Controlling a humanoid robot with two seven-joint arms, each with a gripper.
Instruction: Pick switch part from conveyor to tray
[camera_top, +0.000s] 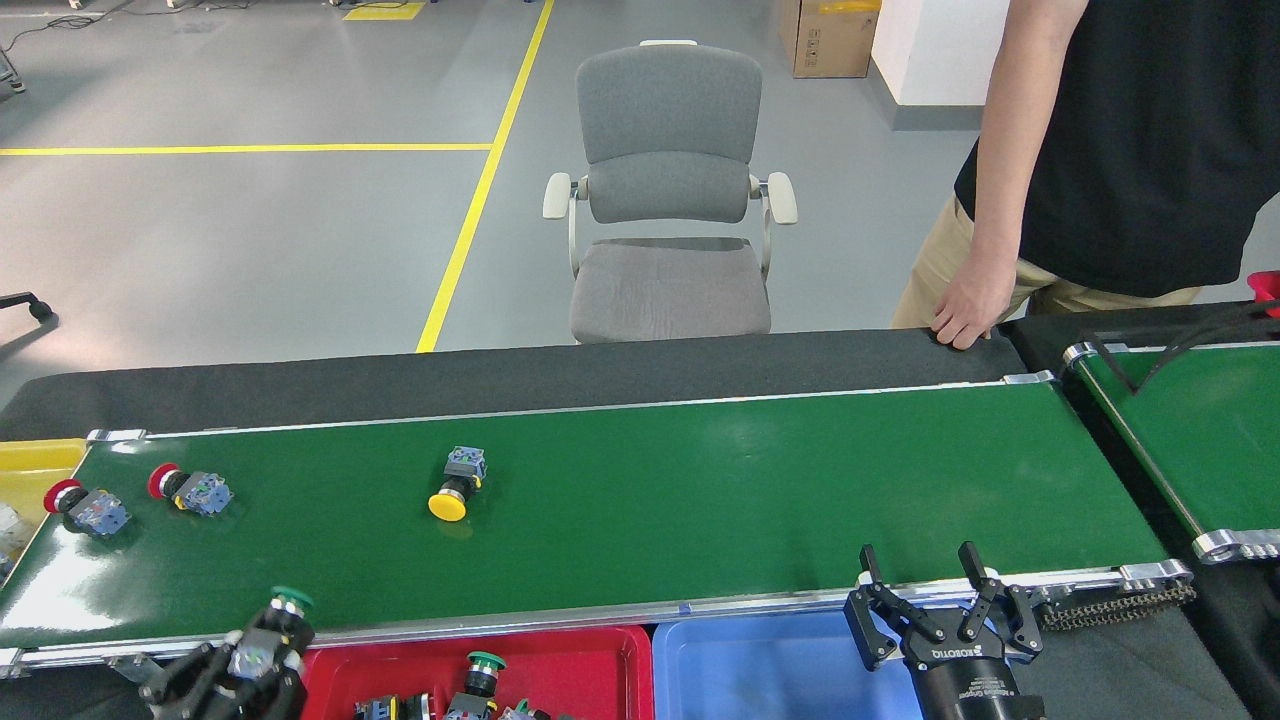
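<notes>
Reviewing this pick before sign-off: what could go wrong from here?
1. The left gripper holds the green-capped switch over the conveyor's near rail, just short of the red tray; an early release could miss it.
2. Two red-capped switches sit near the belt's left end and may run off unpicked.
3. A person's hand rests on the table edge nearby.

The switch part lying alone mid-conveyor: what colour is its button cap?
Yellow. The switch part shows it best in the head view, the only view given.

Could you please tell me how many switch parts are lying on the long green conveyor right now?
3: two red-capped ones near its left end and a yellow-capped one left of centre.
</notes>
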